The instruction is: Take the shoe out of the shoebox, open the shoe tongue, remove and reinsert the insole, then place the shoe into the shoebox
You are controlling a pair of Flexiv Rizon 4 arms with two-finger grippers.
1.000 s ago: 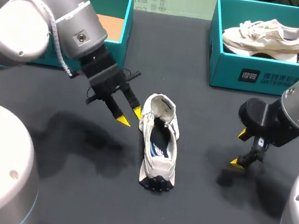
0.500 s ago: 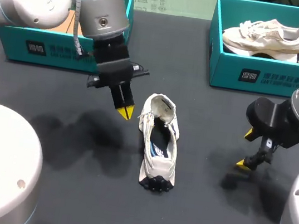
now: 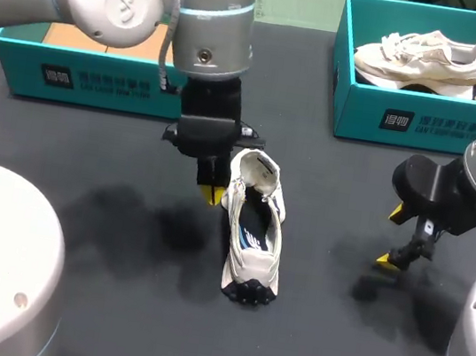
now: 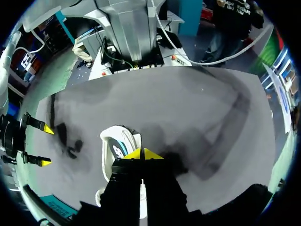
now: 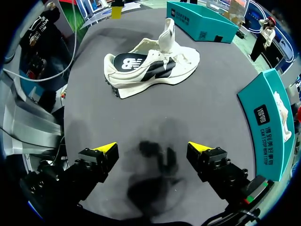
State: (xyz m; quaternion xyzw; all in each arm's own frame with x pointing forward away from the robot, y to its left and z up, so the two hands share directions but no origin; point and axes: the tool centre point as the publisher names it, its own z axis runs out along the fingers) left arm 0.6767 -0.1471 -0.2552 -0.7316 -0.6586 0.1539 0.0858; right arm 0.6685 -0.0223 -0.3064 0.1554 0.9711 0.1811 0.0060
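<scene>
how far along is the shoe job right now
Done: the shoe is out on the table, and its tongue stands up, seemingly opened. In hand: the left hand, shut and empty, is beside the tongue; the right hand hangs open, apart. Left, it seems: the insole, seen inside, comes out and back, then the shoe into the shoebox.

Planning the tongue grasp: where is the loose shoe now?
In the head view the shoe lies mid-table, the left tool close at its left, the right tool farther off at its right.
</scene>
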